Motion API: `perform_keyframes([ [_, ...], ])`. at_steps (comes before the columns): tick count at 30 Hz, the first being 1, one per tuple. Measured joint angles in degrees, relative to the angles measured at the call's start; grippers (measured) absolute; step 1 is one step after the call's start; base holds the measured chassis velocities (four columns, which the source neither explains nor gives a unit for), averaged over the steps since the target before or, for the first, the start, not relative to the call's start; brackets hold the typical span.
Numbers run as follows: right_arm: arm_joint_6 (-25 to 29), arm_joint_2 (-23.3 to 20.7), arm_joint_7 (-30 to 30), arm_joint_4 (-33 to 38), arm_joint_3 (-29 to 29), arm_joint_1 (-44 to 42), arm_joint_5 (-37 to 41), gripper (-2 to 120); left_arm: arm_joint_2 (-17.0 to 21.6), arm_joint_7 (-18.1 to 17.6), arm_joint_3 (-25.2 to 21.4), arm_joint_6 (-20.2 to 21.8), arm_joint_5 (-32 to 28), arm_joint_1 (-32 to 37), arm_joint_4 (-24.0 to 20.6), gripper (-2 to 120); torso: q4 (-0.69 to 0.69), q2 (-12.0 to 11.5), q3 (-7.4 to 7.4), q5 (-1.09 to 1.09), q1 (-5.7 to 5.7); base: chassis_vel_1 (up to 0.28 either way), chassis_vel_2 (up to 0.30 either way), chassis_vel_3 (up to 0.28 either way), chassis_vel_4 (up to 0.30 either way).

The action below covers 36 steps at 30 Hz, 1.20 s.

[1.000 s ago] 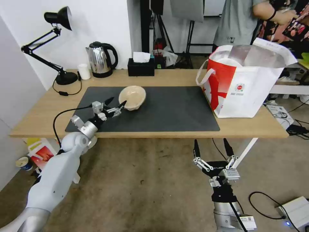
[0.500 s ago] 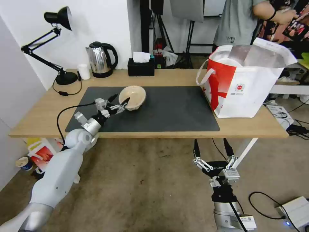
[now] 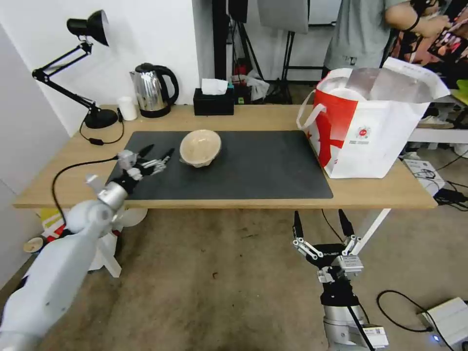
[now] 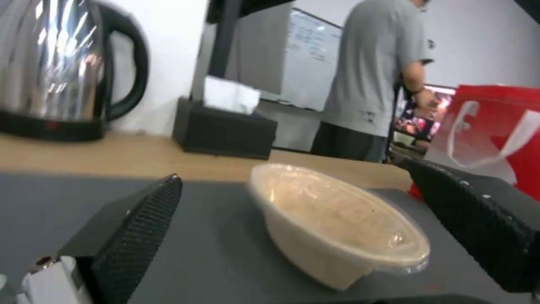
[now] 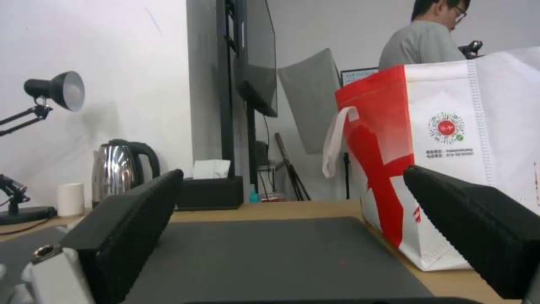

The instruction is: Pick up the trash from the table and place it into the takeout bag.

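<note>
Left hand (image 3: 157, 154) spread wide, empty, just short of the beige bowl (image 3: 200, 147) at its nine o'clock; right hand (image 3: 321, 227) open below the desk (image 3: 273, 119) edge.

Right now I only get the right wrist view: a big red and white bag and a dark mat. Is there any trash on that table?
Observer: Yes. The head view shows one beige paper bowl lying tipped on the mat, on the kettle's side.
Operator: Is anything going for it?
Observer: The left pincer hovers open over the mat's left end, beside the bowl and not touching it.
Operator: And the pincer I'm looking through?
Observer: The right pincer is open, fingers pointing up, over the floor short of the table and its front edge, nearer the takeout bag than the bowl.
</note>
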Motion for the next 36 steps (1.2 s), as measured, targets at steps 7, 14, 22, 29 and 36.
perform_keyframes([
  [7, 0.0, 0.0, 0.0, 0.0, 0.0, 0.0, 0.0, 100, -2.24, -2.55, 0.89, 2.9, -5.13, -0.31, 0.72, 100, -0.02, 0.0, 0.0, 0.0, 0.0, 0.0, 0.0, 0.0, 0.0],
  [14, 0.0, 0.0, 0.0, 0.0, 0.0, 0.0, 0.0, 100, -3.17, -3.38, 3.24, 4.75, -6.7, -2.61, 1.73, 100, -0.02, 0.0, 0.01, 0.01, 0.0, 0.0, 0.0, 0.0, 0.0],
  [22, 0.0, 0.0, 0.0, 0.0, 0.0, 0.0, 0.0, 100, -3.35, -3.36, 5.91, 5.63, -7.58, -5.69, 3.06, 100, -0.02, 0.0, 0.01, 0.01, 0.01, 0.0, 0.0, 0.0, 0.0],
  [29, 0.0, 0.0, 0.0, 0.0, 0.0, 0.0, 0.0, 100, -4.3, -3.12, 7.86, 5.66, -7.61, -7.84, 4.84, 100, -0.01, 0.0, 0.01, 0.01, 0.01, 0.0, 0.0, 0.0, 0.0],
  [36, 0.0, 0.0, 0.0, 0.0, 0.0, 0.0, 0.0, 100, -4.91, -2.99, 9.72, 5.66, -7.72, -9.71, 5.97, 100, -0.02, 0.0, 0.01, 0.01, 0.02, 0.0, 0.0, 0.0, 0.0],
])
